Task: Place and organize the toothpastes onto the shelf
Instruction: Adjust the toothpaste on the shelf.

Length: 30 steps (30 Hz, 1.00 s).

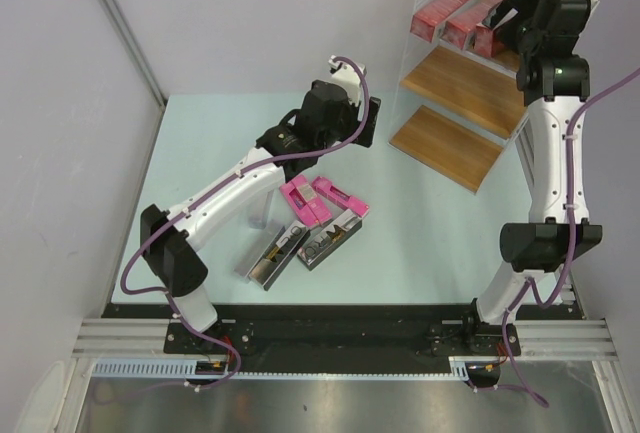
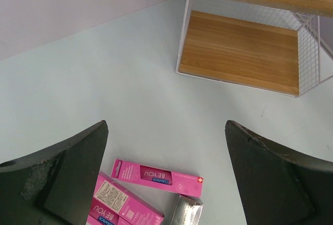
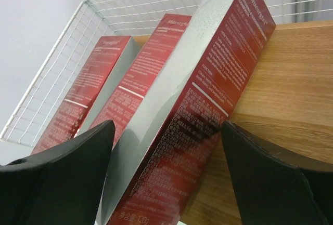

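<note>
The table [image 1: 420, 243] is left carrying most of the work (roughly two thirds). On the shelf [image 1: 445, 143], top board, three dark red toothpastes [image 1: 448, 8] are lined up, one straddled by the released right gripper [image 3: 167, 126]. Silver-grey cartons [image 1: 328, 243] and pink cartons [image 1: 305, 203] lie beneath the wide-spread left gripper [image 2: 166, 123].

Shelf [image 1: 445, 145] holds three red cartons [image 1: 455, 8]; table [image 1: 200, 153] holds pink cartons [image 1: 306, 201], silver cartons [image 1: 322, 243].
</note>
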Available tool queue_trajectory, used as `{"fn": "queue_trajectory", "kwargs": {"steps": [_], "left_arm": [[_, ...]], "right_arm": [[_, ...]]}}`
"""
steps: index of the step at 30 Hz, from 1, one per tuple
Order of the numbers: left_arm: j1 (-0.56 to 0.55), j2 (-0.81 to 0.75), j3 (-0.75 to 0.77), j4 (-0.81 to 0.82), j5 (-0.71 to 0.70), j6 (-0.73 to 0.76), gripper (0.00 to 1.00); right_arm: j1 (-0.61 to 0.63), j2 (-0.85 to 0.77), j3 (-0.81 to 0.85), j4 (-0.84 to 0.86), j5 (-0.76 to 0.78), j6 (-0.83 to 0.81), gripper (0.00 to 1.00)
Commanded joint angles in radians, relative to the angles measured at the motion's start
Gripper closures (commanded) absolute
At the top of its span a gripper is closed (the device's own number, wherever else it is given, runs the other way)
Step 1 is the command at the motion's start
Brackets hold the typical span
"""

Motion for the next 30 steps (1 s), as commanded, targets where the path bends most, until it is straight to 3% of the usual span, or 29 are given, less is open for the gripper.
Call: {"fn": "queue_trajectory", "kwargs": {"steps": [1,14,30], "left_arm": [[-0.006,-0.024,0.008,0.005,-0.021,0.014,0.00],[-0.006,-0.040,-0.012,0.002,-0.038,0.010,0.00],[-0.006,-0.040,-0.012,-0.001,-0.029,0.000,0.00]], "right_arm": [[0.025,0.023,0.031,0.027,-0.062,0.003,0.12],[0.061,0.061,0.026,0.056,-0.120,0.005,0.13],[0.107,-0.058,-0.041,0.039,0.062,-0.077,0.15]]}}
